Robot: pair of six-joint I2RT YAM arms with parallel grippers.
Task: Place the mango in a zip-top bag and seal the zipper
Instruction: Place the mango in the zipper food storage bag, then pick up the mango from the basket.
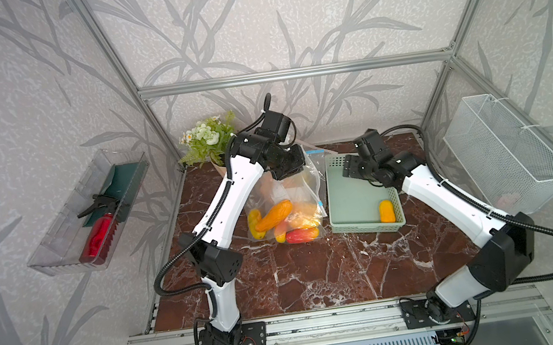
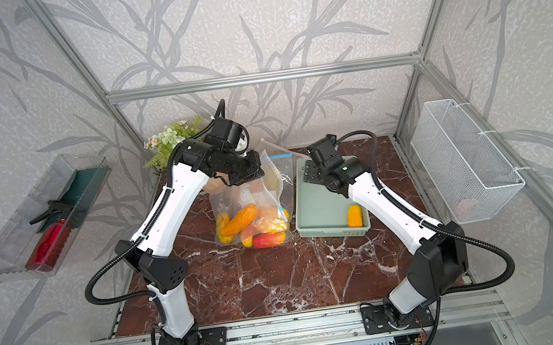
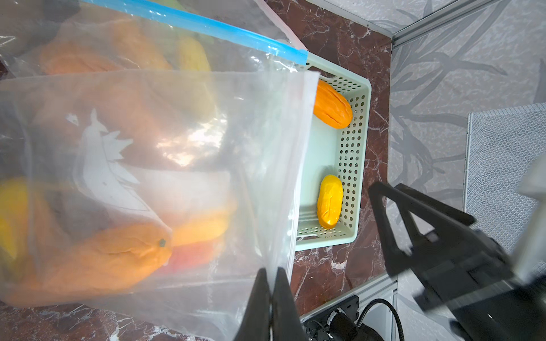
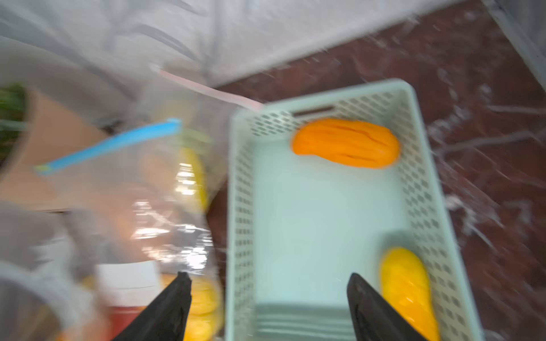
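A clear zip-top bag stands on the marble table with several mangoes in it, among them an orange one. Its mouth is open, the blue zipper strip apart from the pink one. My left gripper is shut on the bag's top edge. My right gripper is open and empty, over the near-bag side of the green basket. In the basket lie an orange mango and a yellow mango.
The green basket sits right of the bag. A flower bouquet stands behind the left arm. A clear wall tray holds a red bottle. A white wire basket hangs on the right wall.
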